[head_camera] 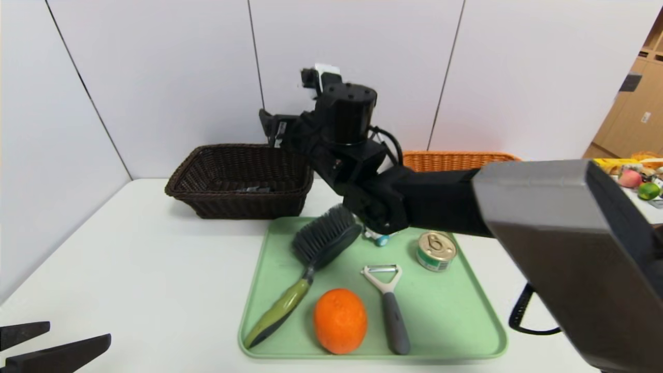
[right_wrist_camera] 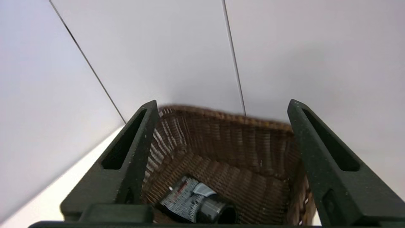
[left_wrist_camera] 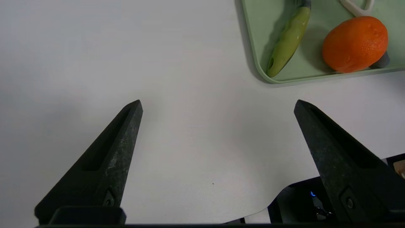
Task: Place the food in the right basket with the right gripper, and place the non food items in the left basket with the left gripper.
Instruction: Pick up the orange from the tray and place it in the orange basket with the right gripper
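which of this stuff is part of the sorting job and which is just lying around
Part of the job:
orange
tin can
brush
peeler
tube, lying in the dark basket
orange basket
right gripper, open above the dark basket
left gripper, open, parked near the table's front left

Just lying about:
green tray
fruit clutter far right

Pale green tray (head_camera: 466,305), bright orange fruit (head_camera: 340,320), brush (head_camera: 311,264) with dark grey bristles and an olive-green handle, white-and-grey peeler (head_camera: 388,305), gold-lidded can (head_camera: 436,250), dark brown woven basket (head_camera: 238,178), orange one (head_camera: 456,159).
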You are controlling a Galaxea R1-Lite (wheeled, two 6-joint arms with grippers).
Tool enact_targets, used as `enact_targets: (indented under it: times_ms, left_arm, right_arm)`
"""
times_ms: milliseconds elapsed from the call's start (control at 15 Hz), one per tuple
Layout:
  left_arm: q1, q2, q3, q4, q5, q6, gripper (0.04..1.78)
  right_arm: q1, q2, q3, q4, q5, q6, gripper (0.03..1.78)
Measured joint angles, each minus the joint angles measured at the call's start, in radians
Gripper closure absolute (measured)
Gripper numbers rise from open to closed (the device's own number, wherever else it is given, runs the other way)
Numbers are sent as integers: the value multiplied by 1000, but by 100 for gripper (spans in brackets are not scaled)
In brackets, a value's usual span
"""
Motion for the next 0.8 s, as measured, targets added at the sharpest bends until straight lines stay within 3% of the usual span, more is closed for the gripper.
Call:
enact_targets:
  times_ms: [133, 333, 600, 800]
  left_arm:
    - [0, 1, -15, 0, 0, -6, 13]
    - [0, 8, -38, 0, -2, -48, 13]
    - [0, 34, -87, 0, -7, -53, 13]
    - [-2, 55, -114, 1, -8, -52, 13]
  right_arm:
    - [6, -119, 0, 132, -15, -4, 32]
    - [9, -334, 0, 527, -20, 23, 25]
    - [9, -541, 2, 1071, -17, 165, 19]
    - [-2, -632, 22, 1371, -9, 282, 16]
